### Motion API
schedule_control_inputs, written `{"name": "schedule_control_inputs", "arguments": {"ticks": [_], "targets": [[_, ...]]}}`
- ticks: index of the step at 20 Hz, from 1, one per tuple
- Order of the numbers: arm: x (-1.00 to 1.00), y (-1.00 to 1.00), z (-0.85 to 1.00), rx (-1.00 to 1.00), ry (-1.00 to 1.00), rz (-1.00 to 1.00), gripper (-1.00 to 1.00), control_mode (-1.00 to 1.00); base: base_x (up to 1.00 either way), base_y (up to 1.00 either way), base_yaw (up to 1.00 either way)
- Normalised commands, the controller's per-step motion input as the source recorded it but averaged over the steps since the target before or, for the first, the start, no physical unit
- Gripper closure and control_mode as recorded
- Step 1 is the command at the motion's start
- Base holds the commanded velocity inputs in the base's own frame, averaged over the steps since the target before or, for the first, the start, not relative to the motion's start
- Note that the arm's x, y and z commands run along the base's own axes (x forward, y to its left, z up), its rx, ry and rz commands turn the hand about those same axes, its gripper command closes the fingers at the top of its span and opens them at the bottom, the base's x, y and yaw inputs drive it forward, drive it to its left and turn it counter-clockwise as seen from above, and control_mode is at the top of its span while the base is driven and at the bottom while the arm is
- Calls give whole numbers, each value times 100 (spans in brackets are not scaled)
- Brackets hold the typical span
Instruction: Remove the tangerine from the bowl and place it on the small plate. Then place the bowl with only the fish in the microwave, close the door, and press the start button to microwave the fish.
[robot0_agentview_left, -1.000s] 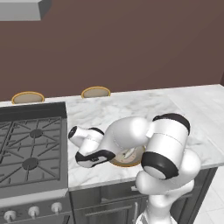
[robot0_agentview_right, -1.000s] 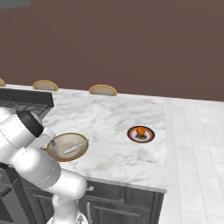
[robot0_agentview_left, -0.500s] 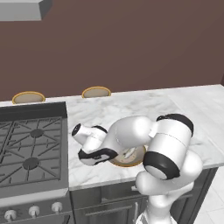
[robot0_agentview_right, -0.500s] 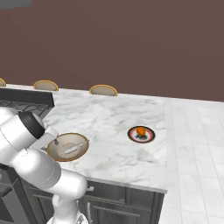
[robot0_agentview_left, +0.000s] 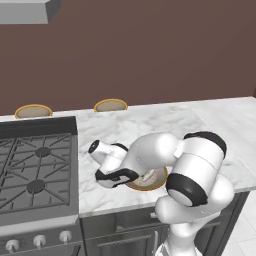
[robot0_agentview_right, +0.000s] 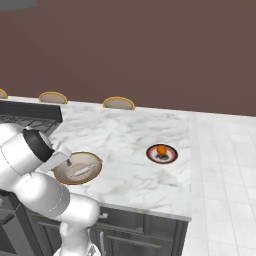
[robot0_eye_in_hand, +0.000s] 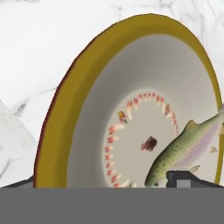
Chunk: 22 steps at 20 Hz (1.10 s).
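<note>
White marble desk (robot0_agentview_right: 130, 145) carries the bowl (robot0_agentview_right: 77, 168) with the fish (robot0_eye_in_hand: 183, 151) inside, the gripper (robot0_agentview_right: 68, 162) spread at its rim. Well apart, the tangerine (robot0_agentview_right: 161, 149) rests on the small plate (robot0_agentview_right: 162, 154).

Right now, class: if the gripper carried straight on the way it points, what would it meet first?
Probably the bowl: the gripper looks straight into its pale inside, by the fish. How close is unclear.

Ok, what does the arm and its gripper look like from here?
The arm is glossy white with rounded, bulbous links and black bands at the joints. A slimmer white wrist segment carries a black-trimmed hand. The gripper shows a small dark grey, squared fingertip. No cables or markings are visible.
</note>
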Motion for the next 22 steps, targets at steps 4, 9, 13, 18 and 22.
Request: {"name": "schedule_control_inputs", "arguments": {"ticks": [4,9,13,18,22], "targets": [[0,-42,-38,0,0,0,100,-100,0,0,0],[0,-37,-24,0,0,0,100,-100,0,0,0],[0,-34,-6,0,0,0,100,-100,0,0,0],[0,-11,2,0,0,0,100,-100,0,0,0],[-11,-3,31,-1,0,0,100,-100,0,0,0]]}}
